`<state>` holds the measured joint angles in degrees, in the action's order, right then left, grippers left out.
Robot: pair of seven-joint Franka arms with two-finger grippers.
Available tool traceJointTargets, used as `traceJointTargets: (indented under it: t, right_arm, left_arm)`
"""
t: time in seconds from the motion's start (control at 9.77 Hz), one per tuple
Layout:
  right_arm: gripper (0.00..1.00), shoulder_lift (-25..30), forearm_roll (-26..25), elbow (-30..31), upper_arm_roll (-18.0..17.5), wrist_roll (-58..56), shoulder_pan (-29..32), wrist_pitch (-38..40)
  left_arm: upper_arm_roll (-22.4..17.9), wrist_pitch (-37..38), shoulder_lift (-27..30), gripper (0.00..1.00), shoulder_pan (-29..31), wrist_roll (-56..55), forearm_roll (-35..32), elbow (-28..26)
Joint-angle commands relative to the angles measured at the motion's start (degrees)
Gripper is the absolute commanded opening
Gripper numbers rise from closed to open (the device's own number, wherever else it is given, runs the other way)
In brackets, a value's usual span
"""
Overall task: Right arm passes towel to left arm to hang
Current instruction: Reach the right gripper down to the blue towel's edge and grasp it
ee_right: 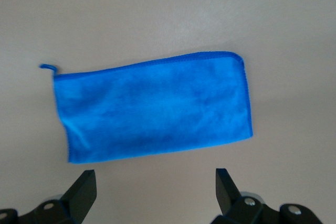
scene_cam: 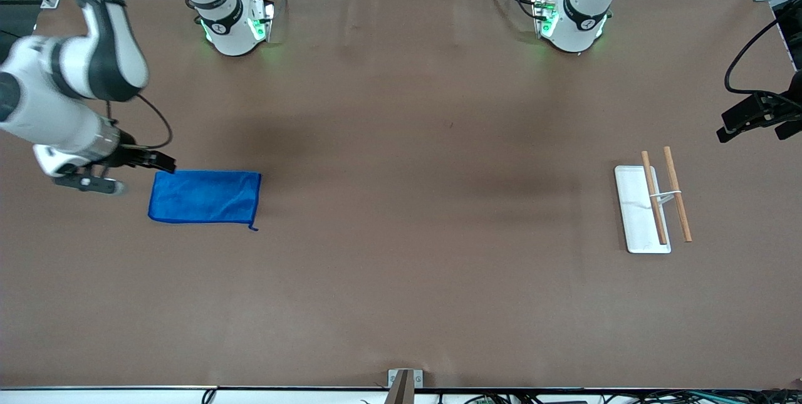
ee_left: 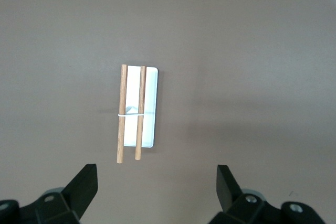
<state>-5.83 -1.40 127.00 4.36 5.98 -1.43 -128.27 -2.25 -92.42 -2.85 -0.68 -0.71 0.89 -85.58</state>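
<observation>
The towel (scene_cam: pixel 205 197) is a bright blue cloth that lies flat on the brown table toward the right arm's end, its small loop at one corner. It fills the middle of the right wrist view (ee_right: pixel 155 108). My right gripper (scene_cam: pixel 164 165) hovers by the towel's end edge, open and empty, its fingers spread wide in its own view (ee_right: pixel 156 184) just short of the cloth. My left gripper (scene_cam: pixel 752 131) hangs open and empty over the table's left-arm end; its wrist view (ee_left: pixel 156 182) shows the hanging rack between the fingers.
A hanging rack (scene_cam: pixel 639 210) with a white base plate and two wooden rods (scene_cam: pixel 678 194) stands toward the left arm's end, also in the left wrist view (ee_left: pixel 149 106). A metal bracket (scene_cam: pixel 404 382) sits at the table's near edge.
</observation>
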Motion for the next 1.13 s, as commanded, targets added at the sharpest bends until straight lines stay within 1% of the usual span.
traceJointTargets:
  t: [0.0,0.1,0.2,0.31,0.51,0.61,0.72,0.82,0.92,1.02]
  right_arm:
    - [1.0,-6.8,-2.0,2.0,0.2,-3.1,-0.3,-7.6]
    - [1.0,-10.8,-2.1,3.8,0.2,-4.6,-0.2,-14.7]
    - [1.0,-13.6,-2.1,6.3,0.2,-6.0,-0.2,-23.1]
    - [1.0,-15.8,-2.1,6.8,0.1,-6.9,-0.1,-26.2]
    - [0.98,-16.3,-2.1,6.7,0.1,-11.5,1.2,-27.0]
    - [0.84,-16.8,-2.1,6.9,0.1,-13.1,1.3,-29.0]
    - [0.38,-16.8,-2.1,6.8,0.1,-14.7,1.5,-28.9]
    - [0.06,-16.8,-2.0,6.7,0.1,-14.4,1.7,-28.5]
    - [0.0,-16.8,-1.5,6.6,0.1,-14.3,1.8,-28.5]
    - [0.0,-16.8,-1.3,6.4,0.1,-13.8,2.0,-28.4]
  left_arm:
    - [0.0,0.2,-1.0,1.0,0.2,1.9,0.8,0.2]
    - [-0.4,0.3,-0.9,1.0,0.2,3.2,1.6,0.2]
    - [-1.3,0.3,-0.9,1.0,-0.2,4.0,2.1,0.2]
    - [-1.5,0.6,-0.8,1.0,-0.3,4.5,2.2,0.2]
    - [-2.1,1.1,0.1,1.0,-0.8,4.6,2.3,-0.2]
    - [-3.8,3.0,1.1,1.0,-1.6,4.6,2.4,-0.2]
    - [-4.5,4.8,2.6,1.0,-1.5,4.7,3.9,-0.8]
    - [-4.9,5.3,3.6,1.0,-1.4,4.8,4.8,-2.1]
    - [-4.7,5.3,4.3,1.0,-1.4,4.4,4.7,-3.6]
    - [-4.3,5.2,4.6,1.0,-1.4,3.8,4.6,-4.2]
